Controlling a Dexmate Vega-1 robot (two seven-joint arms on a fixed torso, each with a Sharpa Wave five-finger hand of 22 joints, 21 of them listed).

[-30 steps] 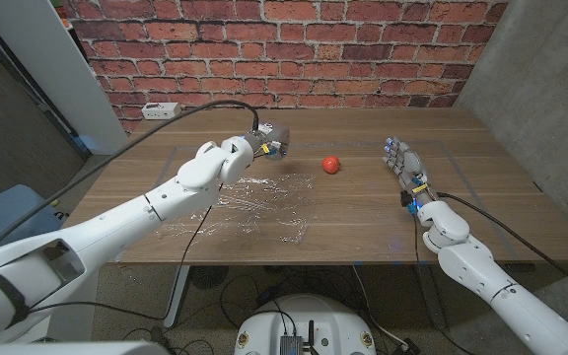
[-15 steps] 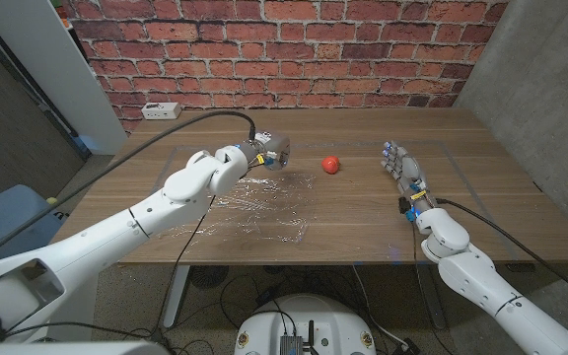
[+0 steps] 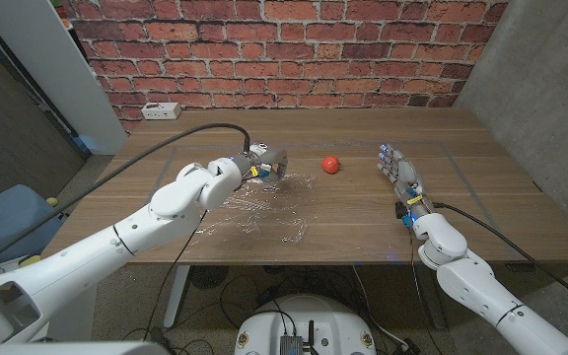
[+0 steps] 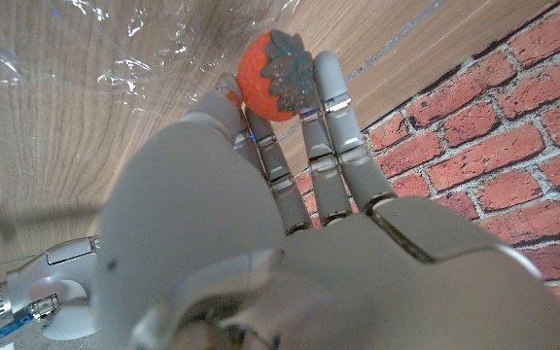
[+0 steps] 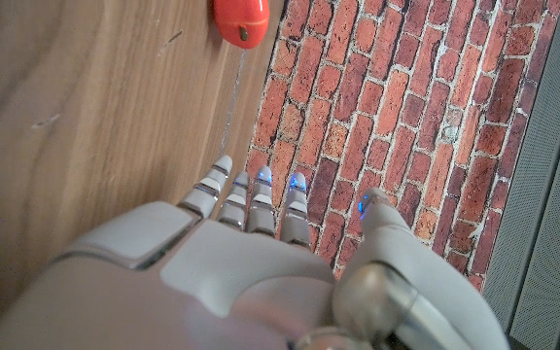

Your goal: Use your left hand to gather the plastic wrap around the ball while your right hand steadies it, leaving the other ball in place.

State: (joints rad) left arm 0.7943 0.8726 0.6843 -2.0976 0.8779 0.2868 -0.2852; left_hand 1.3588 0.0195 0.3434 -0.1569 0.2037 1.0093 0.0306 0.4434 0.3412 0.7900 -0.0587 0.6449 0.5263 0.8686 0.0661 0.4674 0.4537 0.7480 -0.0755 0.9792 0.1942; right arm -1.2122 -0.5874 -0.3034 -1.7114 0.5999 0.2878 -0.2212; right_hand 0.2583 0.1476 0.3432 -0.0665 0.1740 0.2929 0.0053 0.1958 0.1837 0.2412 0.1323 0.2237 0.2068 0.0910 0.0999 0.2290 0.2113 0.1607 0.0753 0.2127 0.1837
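The left robot hand is at the far edge of the crinkly clear plastic wrap, which lies spread out on the brown wooden desk. In the left wrist view, its fingers reach around a small orange-red ball with a dark green leafy top, and the fingertips touch it, so this robot hand looks like it is holding the ball; the ball is in the air above the edge of the wrap. A second small round red ball sits on the bare wood at about 3 o'clock from the left robot hand, near it but not touching it or the wrap. The right robot hand is at about 3 o'clock from that red ball, well apart from it. Its fingers are straight and a little apart, pointing toward the red brick wall, and it holds nothing. In the right wrist view, the red ball is seen past the fingertips on the wood. A white power strip lies at the far left corner of the desk, at about 11 o'clock from the wrap.
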